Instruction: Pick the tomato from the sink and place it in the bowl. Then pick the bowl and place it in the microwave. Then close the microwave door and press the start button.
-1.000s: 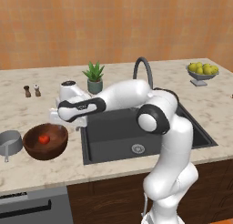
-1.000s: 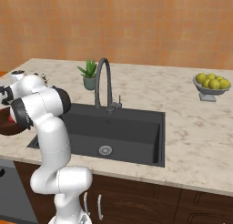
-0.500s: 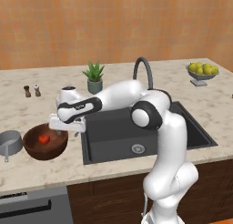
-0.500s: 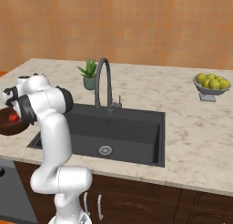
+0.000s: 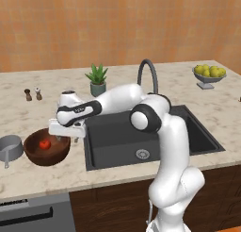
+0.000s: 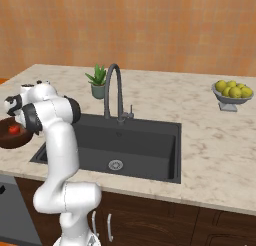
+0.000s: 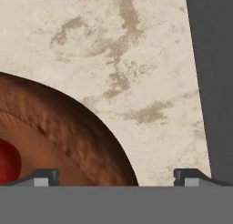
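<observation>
While nothing sits between its fingers, the white arm's two-finger gripper (image 5: 66,136) hangs with jaws spread wide over the right rim of the one large round dark brown wooden bowl (image 5: 47,147), and a single small glossy red tomato (image 5: 44,144) rests inside that bowl (a red edge of it shows at the lower left of the hand view, beside the bowl's grained wall). One small grey pan (image 5: 10,149) stands just left of the bowl. Right of the bowl lies the one rectangular matte black sink (image 5: 141,137), with a round metal drain (image 5: 141,154) and a dark arched faucet (image 5: 147,75) at its back. Farther back stand one small potted green plant (image 5: 97,78), two little shakers (image 5: 32,94) side by side (one dark, one pale), and one grey pedestal fruit bowl (image 5: 209,77) heaped with yellow-green fruits at the far right. All rest on a beige speckled stone counter (image 5: 28,118) over dark wood cabinets (image 6: 165,217), backed by an orange-brown wall (image 5: 117,23).
</observation>
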Tool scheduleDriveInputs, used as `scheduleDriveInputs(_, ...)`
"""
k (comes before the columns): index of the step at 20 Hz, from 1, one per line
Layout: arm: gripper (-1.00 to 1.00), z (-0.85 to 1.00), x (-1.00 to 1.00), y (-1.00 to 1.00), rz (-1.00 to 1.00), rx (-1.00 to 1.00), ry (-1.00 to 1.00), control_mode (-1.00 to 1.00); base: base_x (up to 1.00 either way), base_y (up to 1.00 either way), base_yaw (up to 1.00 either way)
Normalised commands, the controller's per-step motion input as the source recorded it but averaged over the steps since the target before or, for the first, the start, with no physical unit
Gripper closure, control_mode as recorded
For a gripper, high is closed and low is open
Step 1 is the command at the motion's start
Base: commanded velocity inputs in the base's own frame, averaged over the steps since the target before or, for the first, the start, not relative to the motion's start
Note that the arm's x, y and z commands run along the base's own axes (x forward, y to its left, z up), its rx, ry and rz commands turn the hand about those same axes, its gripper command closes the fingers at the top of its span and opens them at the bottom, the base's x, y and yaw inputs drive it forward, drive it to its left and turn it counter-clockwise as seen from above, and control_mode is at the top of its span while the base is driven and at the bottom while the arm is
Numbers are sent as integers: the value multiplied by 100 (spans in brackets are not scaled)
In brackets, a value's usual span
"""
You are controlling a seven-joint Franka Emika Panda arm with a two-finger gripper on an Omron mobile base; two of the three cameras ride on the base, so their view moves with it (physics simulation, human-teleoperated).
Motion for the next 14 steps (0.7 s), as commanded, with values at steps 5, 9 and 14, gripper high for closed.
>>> scheduleDriveInputs(5,100,-4,-1,0,0,0,0,-100,0,0,0)
scheduleDriveInputs(9,100,0,-11,0,0,0,-2,-100,0,0,0)
scheduleDriveInputs(14,100,35,-28,-9,-3,3,-5,-100,0,0,0)
